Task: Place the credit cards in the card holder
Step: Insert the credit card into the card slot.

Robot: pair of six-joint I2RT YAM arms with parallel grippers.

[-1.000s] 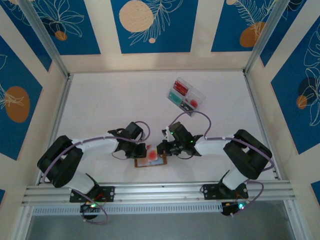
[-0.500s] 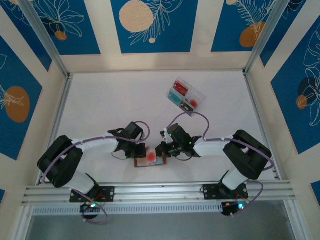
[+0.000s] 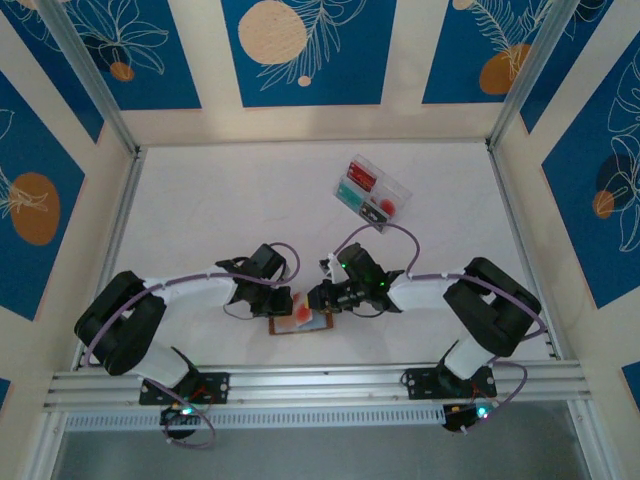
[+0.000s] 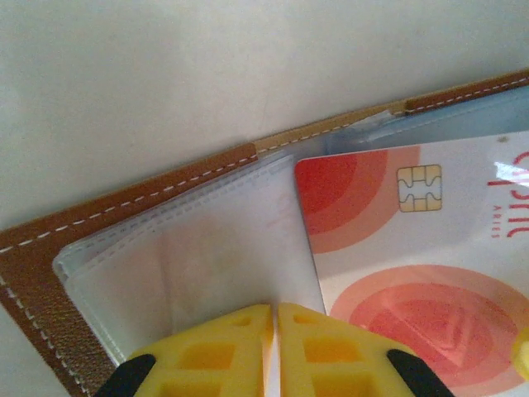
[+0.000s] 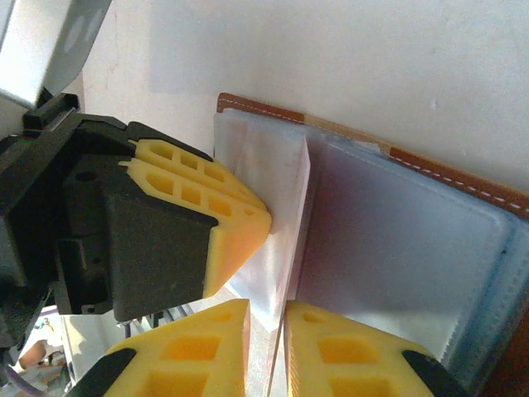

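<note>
A: Left gripper [image 4: 274, 331]?
B: Fingers clenched, only a hairline slit between them, tips on the clear sleeve [image 4: 198, 248] of the card holder [image 4: 124, 205]. Couldn't tell if the leaf was pinched.
A: Right gripper [image 5: 267, 347]?
B: Fingers a crack apart, with a thin sheet edge running into the gap. Grip unclear.
A: Holder?
B: It lay open and flat at the near side of the table [image 3: 220, 210], between both grippers. Long axis ran left-right in the top view.
A: Card?
B: Red credit card [image 4: 397, 248] lay face up on the holder, long axis across the holder's, a long side beside the sleeve leaf.
</note>
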